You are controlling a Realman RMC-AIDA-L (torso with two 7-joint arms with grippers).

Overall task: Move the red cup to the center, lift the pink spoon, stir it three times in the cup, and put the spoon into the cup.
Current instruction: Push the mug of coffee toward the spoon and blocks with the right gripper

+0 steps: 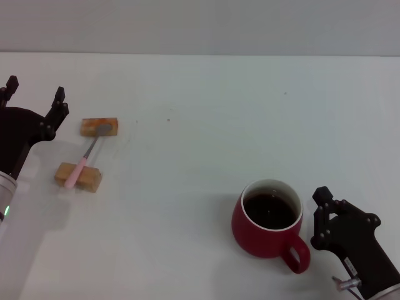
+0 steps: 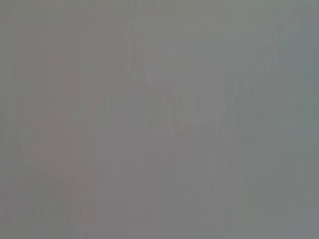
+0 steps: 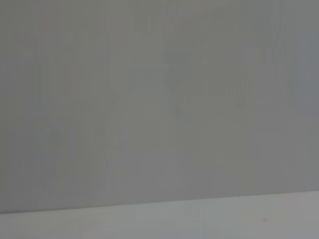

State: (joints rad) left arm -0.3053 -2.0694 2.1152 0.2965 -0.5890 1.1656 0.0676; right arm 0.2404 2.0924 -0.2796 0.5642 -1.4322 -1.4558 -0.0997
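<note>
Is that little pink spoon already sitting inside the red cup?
No, the pink spoon lies across two wooden blocks on the robot's left, well apart from the red cup.

A bare test bench, likely a robotics lab: a plain white table (image 1: 206, 112) against a blank grey wall (image 1: 200, 25), with no household furnishings.

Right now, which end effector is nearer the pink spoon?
Left. The left end effector sits just beside the pink spoon; the right end effector is far across the table by the red cup.
</note>
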